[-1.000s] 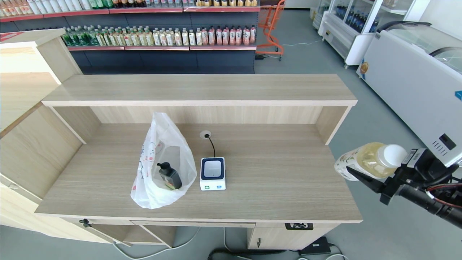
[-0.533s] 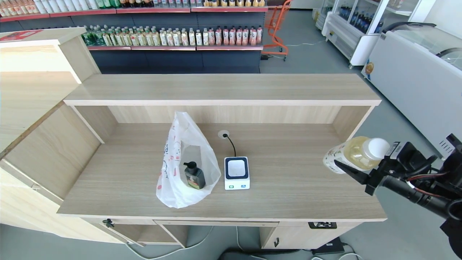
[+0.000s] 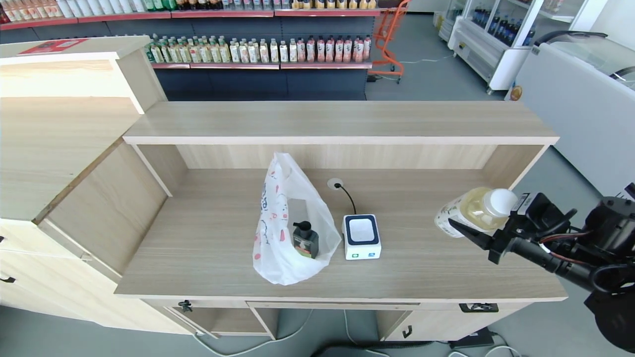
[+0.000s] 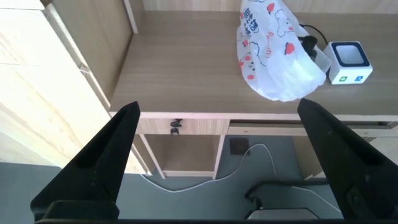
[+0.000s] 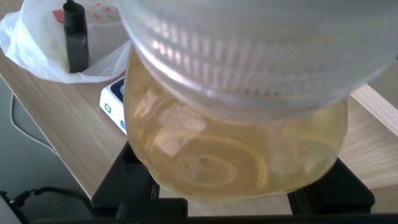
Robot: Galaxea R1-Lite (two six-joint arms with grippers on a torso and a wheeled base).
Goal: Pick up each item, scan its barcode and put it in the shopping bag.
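My right gripper is shut on a bottle of pale yellow drink with a white cap, held on its side above the right end of the wooden counter. The same bottle looms large between the fingers in the right wrist view. A white barcode scanner sits mid-counter with its cable running back. Left of it stands the white plastic shopping bag, holding a dark pump bottle. My left gripper hangs open in front of and higher than the counter's front edge, with the shopping bag and scanner beyond it.
A raised shelf runs along the counter's back, with side walls at both ends. Store shelves of bottles stand behind, and freezers at the right. A taller wooden counter adjoins on the left.
The head camera has swung, shifting the whole scene rightward in the picture. My right gripper with the bottle has come in over the counter's right end, closer to the scanner.
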